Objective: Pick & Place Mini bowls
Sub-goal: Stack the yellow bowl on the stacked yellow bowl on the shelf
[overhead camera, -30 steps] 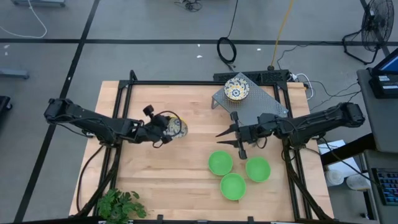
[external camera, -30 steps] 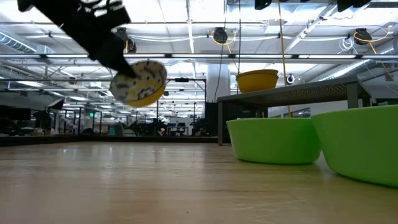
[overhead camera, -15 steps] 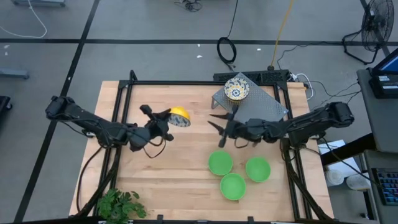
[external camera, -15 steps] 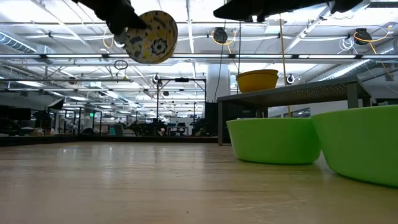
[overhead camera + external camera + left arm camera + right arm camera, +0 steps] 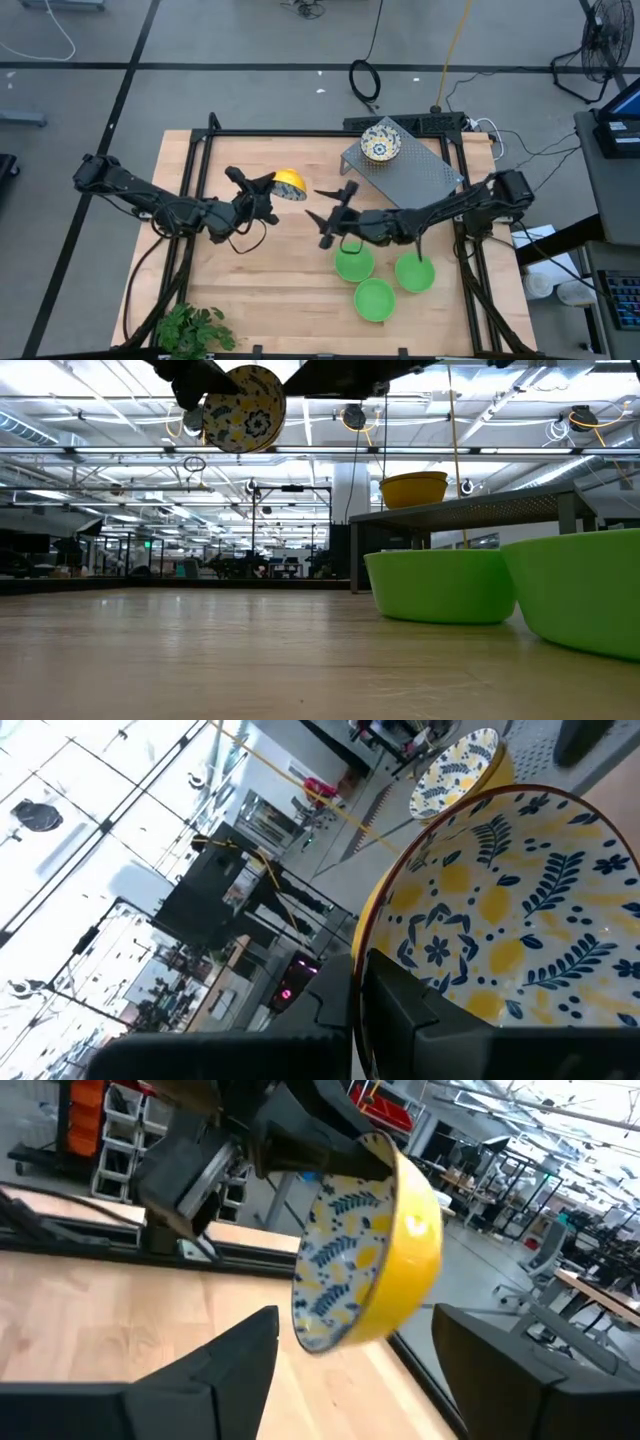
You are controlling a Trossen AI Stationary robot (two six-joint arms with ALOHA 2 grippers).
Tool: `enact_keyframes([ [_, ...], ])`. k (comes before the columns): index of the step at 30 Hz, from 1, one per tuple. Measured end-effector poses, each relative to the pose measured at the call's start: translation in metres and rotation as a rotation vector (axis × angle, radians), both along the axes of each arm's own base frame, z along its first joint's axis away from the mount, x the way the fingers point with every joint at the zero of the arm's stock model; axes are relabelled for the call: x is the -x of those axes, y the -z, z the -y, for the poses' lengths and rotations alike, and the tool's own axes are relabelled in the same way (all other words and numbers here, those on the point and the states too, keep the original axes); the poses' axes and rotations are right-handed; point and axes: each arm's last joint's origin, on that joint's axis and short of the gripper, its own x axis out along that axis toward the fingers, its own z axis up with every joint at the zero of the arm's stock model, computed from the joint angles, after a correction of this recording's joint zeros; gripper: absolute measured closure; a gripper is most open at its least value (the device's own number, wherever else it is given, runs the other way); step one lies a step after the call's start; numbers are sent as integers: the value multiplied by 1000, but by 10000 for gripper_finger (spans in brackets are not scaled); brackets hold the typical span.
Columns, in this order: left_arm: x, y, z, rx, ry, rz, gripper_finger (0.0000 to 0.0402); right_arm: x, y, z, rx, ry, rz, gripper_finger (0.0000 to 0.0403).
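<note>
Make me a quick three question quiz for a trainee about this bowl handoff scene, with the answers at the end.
1. True or false: the floral bowl held by the left gripper rests flat on the table.
2. How many green bowls sit on the table?
3. What stands on the metal rack: A, a green bowl; B, another floral bowl; C, nothing?

Key:
1. False: it is held in the air, tipped on its side.
2. Three.
3. B. The right gripper is open, reaching toward the held bowl.
</note>
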Motion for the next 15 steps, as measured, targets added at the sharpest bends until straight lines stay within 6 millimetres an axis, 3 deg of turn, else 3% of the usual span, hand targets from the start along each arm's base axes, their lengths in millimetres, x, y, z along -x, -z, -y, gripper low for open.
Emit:
enact_keyframes([
  [6,-1,-1,1,-1,56,-1,385,-15,-1,0,-21,12,25,153],
  [15,-2,-3,1,14,96,25,385,-19,-1,23,-48,94,44,181],
])
